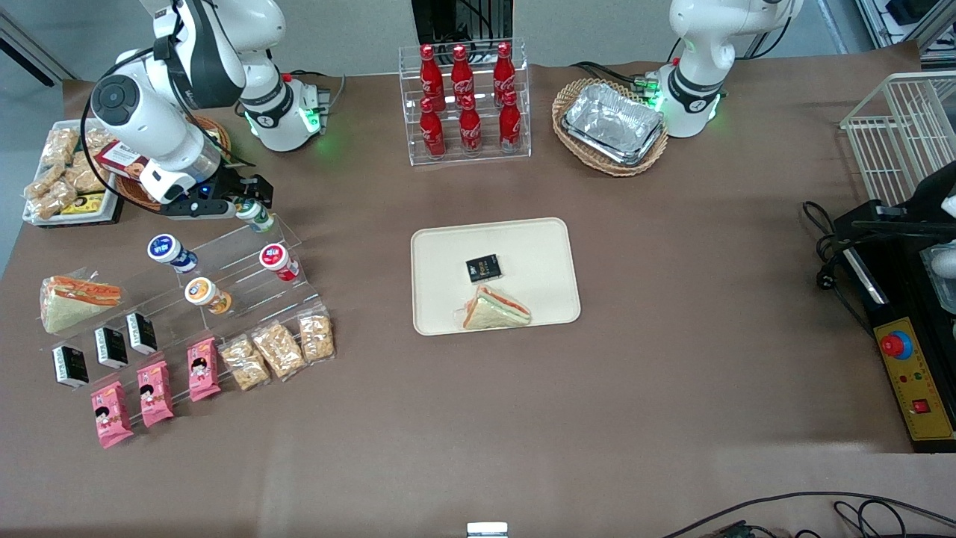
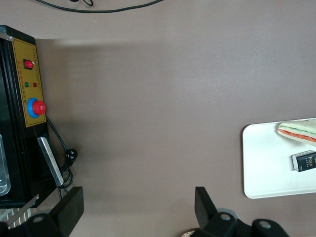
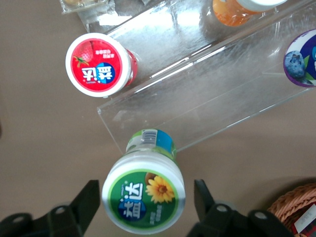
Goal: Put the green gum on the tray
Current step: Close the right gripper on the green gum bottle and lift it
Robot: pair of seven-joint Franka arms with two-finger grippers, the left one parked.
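The gripper is hanging over the clear plastic steps at the working arm's end of the table. Its fingers are spread wide on both sides of the green gum, not touching it. The green gum is standing on the top step. The tray is lying well apart, holding a sandwich and a small black packet

- A robot lab dressed as a small shop counter: a brown-covered table with goods set out for picking.
- Cola bottles stand in a clear rack; snack packets sit on acrylic steps.
- A control box with red emergency button and loose cables lies at the table's edge.
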